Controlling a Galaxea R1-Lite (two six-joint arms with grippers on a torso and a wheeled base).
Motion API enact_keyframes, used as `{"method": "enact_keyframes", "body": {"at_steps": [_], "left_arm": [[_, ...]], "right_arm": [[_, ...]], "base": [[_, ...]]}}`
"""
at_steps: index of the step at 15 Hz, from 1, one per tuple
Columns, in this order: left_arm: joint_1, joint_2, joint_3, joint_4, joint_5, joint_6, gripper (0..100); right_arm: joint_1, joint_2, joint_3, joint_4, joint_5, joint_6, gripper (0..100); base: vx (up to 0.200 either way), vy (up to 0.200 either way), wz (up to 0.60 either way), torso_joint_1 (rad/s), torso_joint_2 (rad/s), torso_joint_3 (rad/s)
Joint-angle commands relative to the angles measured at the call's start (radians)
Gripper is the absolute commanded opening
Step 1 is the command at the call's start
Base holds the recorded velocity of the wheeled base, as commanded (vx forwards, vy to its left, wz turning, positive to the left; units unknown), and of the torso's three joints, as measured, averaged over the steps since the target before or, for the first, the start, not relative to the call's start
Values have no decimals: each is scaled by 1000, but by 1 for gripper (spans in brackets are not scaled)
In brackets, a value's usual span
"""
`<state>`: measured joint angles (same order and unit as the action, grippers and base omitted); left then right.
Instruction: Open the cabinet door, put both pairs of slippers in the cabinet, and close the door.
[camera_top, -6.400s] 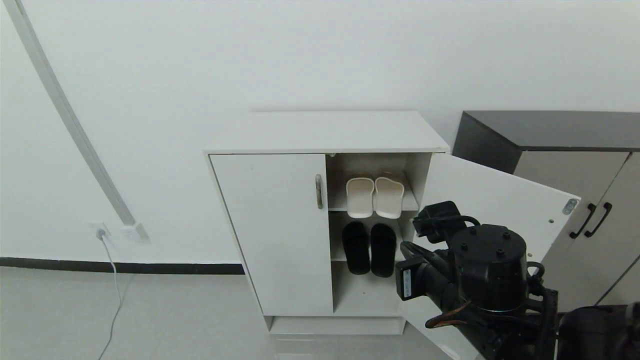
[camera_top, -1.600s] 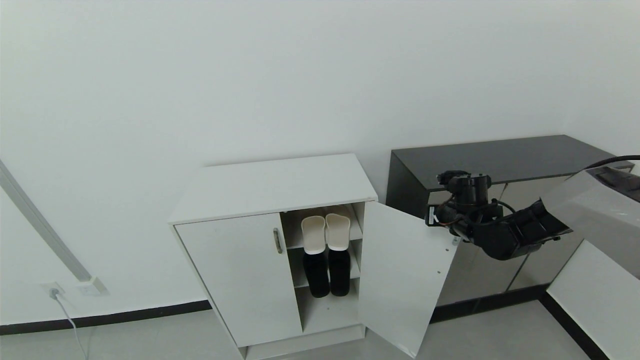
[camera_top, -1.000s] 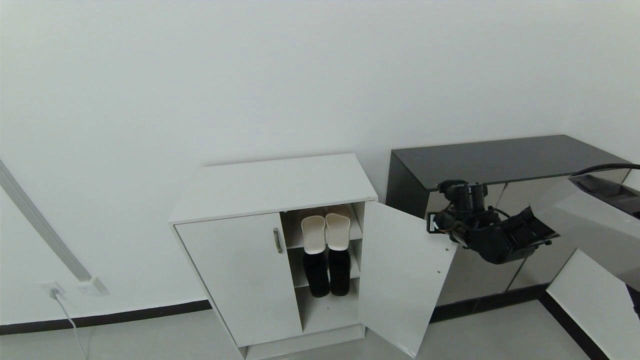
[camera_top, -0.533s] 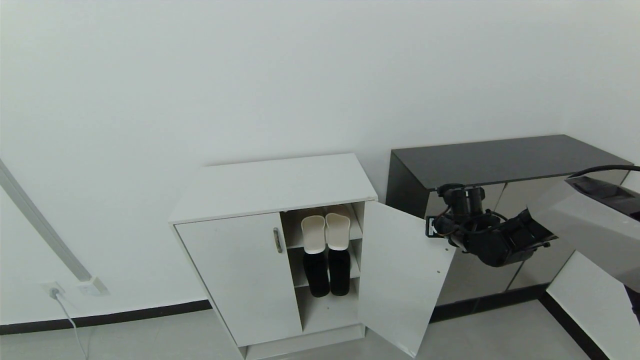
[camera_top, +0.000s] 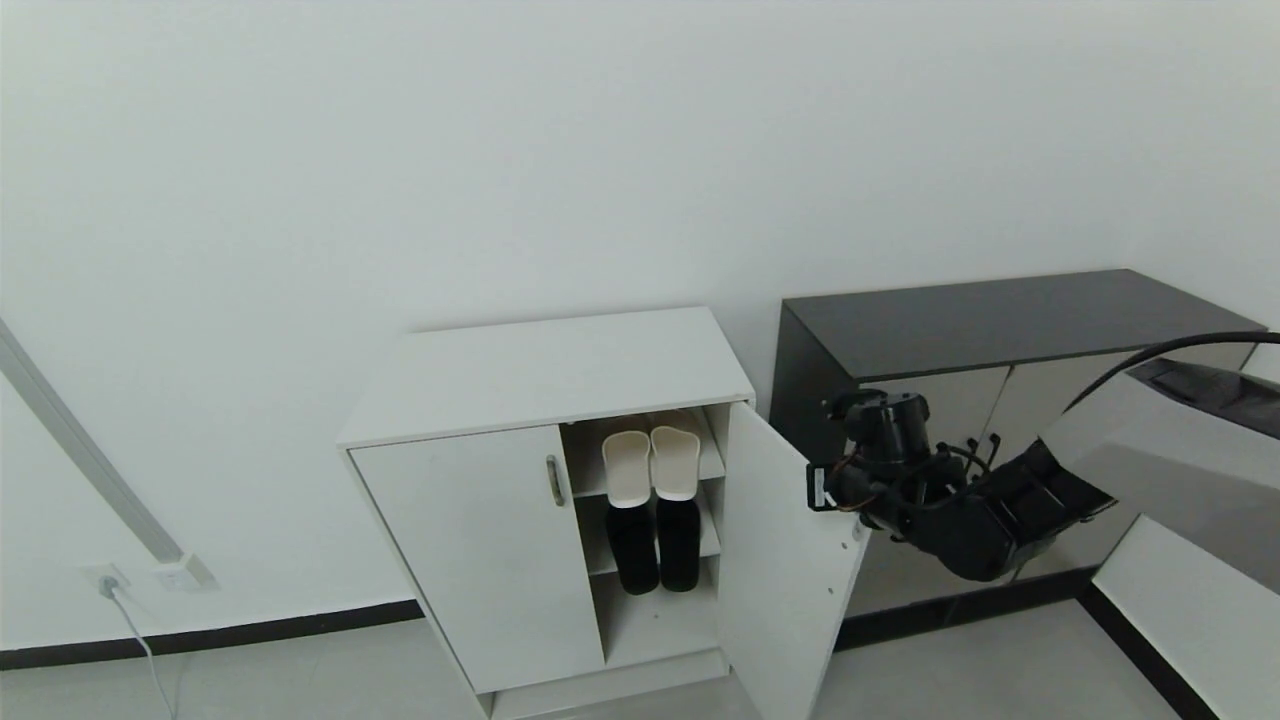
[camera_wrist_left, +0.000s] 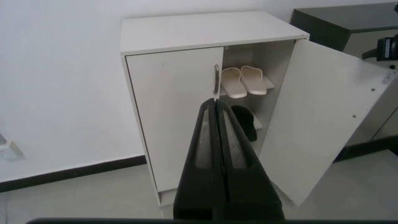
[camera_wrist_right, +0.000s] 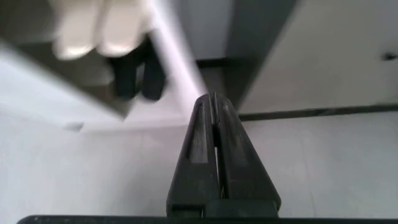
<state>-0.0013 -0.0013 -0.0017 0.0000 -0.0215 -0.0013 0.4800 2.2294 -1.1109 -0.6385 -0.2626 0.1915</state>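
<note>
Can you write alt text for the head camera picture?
A white cabinet with its right door partly open shows white slippers shelved above black slippers. The robot's right arm is at the door's outer edge.

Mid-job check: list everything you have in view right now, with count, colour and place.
cabinet: one, white, against the wall
left door: one, white, shut
right door: one, white, open
pale slippers: one pair, cream, top shelf
dark slippers: one pair, black, shelf below
sideboard: one, dark, right of the cabinet
socket: one, white, low on the wall, left
cable: one, grey, hanging from the socket
left gripper: black, shut, facing the cabinet
right gripper: black, shut, by the right door's outer side
</note>
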Motion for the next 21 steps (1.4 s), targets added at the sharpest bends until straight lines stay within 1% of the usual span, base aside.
{"method": "enact_keyframes", "body": {"at_steps": [1,3,4,5,7,10,15,19,21], "left_arm": [[0,1,0,0,0,0,0],[0,1,0,0,0,0,0],[0,1,0,0,0,0,0],[0,1,0,0,0,-2,0],[0,1,0,0,0,-2,0],[0,1,0,0,0,-2,0],[0,1,0,0,0,-2,0],[0,1,0,0,0,-2,0],[0,1,0,0,0,-2,0]], "right_arm": [[97,-86,77,-12,-3,2,0],[127,-117,114,-66,-6,-1,0],[137,-126,149,-115,2,-9,0],[146,-128,186,-185,6,-32,0],[158,-126,230,-248,13,-86,0],[192,-157,278,-279,11,-118,0],[206,-157,283,-290,11,-129,0],[206,-154,301,-291,14,-129,0],[204,-146,307,-325,14,-130,0]], "base": [[0,0,0,0,0,0],[0,0,0,0,0,0],[0,0,0,0,0,0],[0,0,0,0,0,0],[0,0,0,0,0,0],[0,0,0,0,0,0],[0,0,0,0,0,0],[0,0,600,0,1,0],[0,0,0,0,0,0]]}}
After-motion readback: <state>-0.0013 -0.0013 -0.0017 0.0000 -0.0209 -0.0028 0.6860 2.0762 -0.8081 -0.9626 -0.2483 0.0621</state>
